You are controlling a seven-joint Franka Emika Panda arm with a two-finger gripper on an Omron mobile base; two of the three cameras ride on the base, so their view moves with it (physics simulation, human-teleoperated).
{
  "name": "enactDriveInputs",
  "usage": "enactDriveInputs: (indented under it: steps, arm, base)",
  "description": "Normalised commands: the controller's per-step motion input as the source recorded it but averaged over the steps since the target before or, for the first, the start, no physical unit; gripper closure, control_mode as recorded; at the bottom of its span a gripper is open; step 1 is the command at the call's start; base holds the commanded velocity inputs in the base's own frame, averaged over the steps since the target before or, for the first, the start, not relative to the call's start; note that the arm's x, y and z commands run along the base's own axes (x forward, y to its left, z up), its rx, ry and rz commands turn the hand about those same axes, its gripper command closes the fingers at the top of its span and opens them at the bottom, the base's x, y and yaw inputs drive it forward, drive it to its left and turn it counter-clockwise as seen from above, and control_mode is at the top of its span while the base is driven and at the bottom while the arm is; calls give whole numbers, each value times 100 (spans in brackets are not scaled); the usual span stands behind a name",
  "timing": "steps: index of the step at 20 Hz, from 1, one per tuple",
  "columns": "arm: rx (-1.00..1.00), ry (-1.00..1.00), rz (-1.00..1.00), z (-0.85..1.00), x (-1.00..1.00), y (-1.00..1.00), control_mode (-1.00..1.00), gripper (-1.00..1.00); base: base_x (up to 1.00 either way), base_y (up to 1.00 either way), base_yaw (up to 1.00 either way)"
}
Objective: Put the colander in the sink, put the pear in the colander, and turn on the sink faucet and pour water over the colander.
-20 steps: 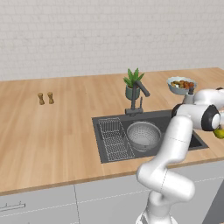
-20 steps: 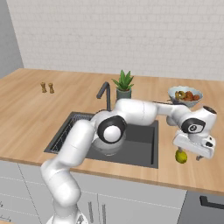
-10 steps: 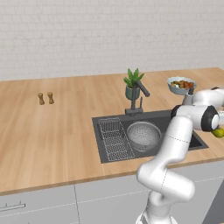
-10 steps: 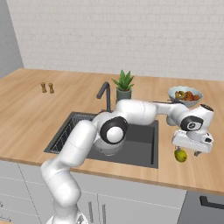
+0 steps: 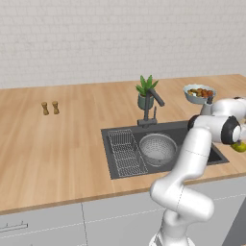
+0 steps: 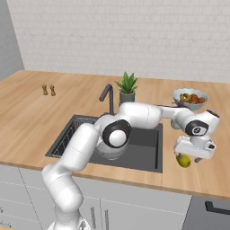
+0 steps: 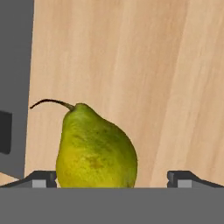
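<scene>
We have the gripper (image 6: 192, 158) down low over the counter (image 6: 27, 117), just off the right edge of the sink (image 6: 148, 146), and its jaws are spread wide with nothing clamped. From the hand view the pear (image 7: 94, 151) sits right between the two finger tips (image 7: 41, 178), closer to the one on the left of that view, with wood showing on the other side, so we see no squeeze on it. The pear lies on the counter near the front edge, stem (image 7: 50, 103) pointing away from the hand. From the right base view the pear (image 6: 183, 160) peeks out under the hand; from the left base view the pear (image 5: 239, 146) shows behind the wrist. The colander (image 5: 157, 147) already rests in the sink (image 5: 120, 134), beside the wire rack (image 5: 125, 153), below the faucet (image 5: 151, 105).
</scene>
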Motion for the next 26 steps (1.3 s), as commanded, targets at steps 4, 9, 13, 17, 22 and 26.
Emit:
enactDriveInputs:
  steps: [4,9,13,17,22,26]
  arm:
    - [6,0,8,-24,-14,27,-100,-100]
    - [3,-1,5,-29,-7,45,-100,-100]
    - [1,0,3,-36,0,52,-100,-100]
    - [0,0,3,-37,0,47,-100,100]
    - [2,-12,1,-2,-48,39,-100,100]
    - [7,-36,14,70,-49,85,-100,100]
  base:
    - [0,0,0]
    - [0,0,0]
    - [0,0,0]
    - [0,0,0]
    - [0,0,0]
    - [0,0,0]
